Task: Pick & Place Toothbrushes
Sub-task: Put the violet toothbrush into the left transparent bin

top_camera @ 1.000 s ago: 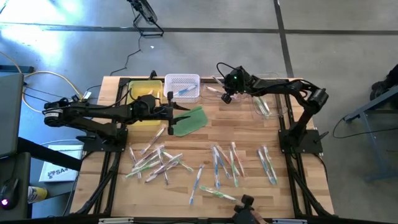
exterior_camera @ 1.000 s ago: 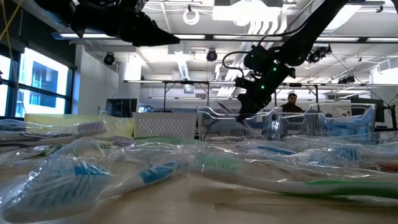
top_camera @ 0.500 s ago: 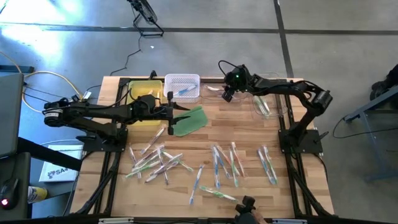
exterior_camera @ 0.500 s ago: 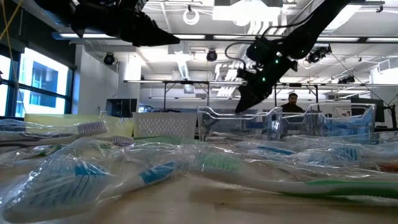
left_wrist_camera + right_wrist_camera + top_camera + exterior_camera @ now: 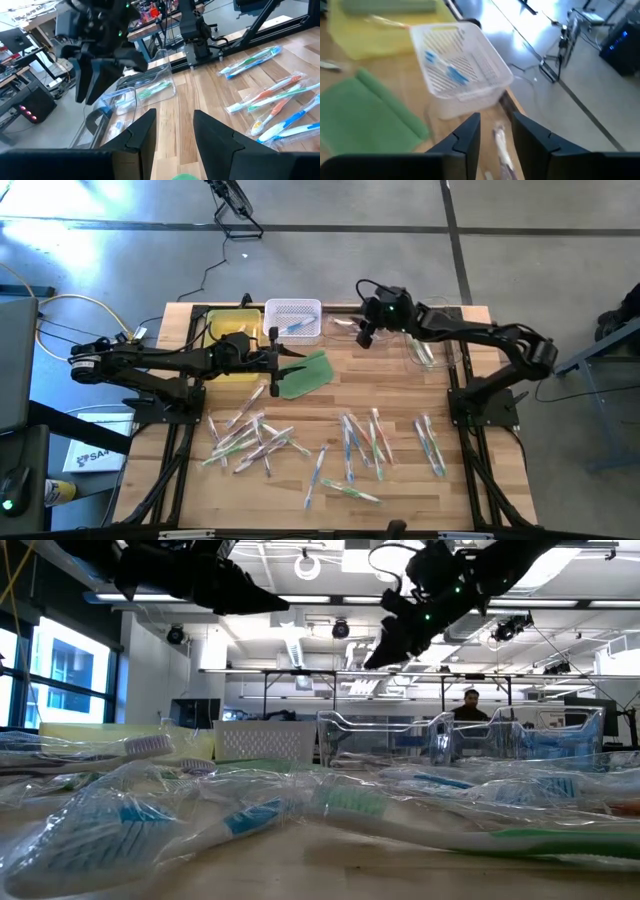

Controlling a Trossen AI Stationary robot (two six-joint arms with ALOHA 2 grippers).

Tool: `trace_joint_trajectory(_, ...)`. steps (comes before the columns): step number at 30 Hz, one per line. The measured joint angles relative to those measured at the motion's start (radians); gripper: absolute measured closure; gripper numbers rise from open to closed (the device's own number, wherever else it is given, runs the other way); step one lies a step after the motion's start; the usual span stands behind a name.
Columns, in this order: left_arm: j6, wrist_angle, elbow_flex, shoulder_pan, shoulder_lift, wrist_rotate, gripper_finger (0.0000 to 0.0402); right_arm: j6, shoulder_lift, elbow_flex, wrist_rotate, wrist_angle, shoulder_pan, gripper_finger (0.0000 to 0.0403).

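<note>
High view: right gripper point(image 5: 366, 333) hangs above the table's far edge, its jaws parted and empty. Directly under them lies one pale toothbrush point(image 5: 501, 145), inside a clear tray beside the white mesh basket point(image 5: 293, 319); this placement suggests sorting by kind. Just beside those jaws, the basket holds a blue brush point(image 5: 449, 71).

Left gripper point(image 5: 277, 359) waits over the green pad point(image 5: 303, 374), jaws apart with nothing between them, judged idle. Remaining toothbrushes point(image 5: 357, 442) lie scattered well clear of both jaws, on the near planks, awaiting collection.
</note>
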Motion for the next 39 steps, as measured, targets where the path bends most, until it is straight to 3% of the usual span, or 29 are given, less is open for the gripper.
trace_joint_trajectory(11, 0.0, 0.0, 0.0, 0.0, 0.0, 0.003, 0.0277, 0.003, -0.041, 0.0, 0.001, -0.032, 0.082, 0.032)
trace_joint_trajectory(39, 0.0, -0.003, 0.0, 0.0, 0.0, 0.003, 0.0277, 0.079, -0.04, 0.0, 0.006, -0.028, 0.242, 0.0321)
